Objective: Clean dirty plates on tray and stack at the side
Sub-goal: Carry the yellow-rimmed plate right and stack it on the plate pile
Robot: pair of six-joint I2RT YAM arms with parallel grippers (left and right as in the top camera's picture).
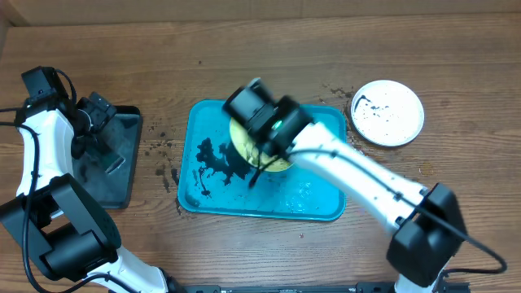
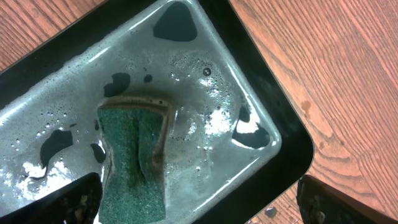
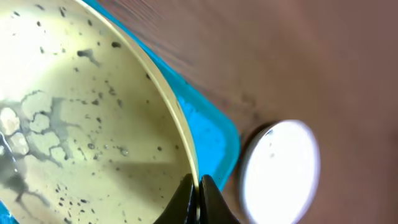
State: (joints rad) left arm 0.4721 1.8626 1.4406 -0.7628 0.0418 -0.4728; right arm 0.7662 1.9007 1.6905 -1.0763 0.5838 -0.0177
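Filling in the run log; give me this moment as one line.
right hand shut on yellow-green plate over blue tray | left hand open above sponge in black tray | white plate on table

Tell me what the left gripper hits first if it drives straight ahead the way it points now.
Most likely the green sponge, lying off-centre below the open left gripper; otherwise the soapy floor of the black tray. Depth is hard to judge.

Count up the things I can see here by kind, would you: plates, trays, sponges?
Plates: 2 (yellow-green plate, white plate)
Trays: 2 (turquoise tray, black tray)
Sponges: 1 (green sponge, lying in the black tray)
Total: 5
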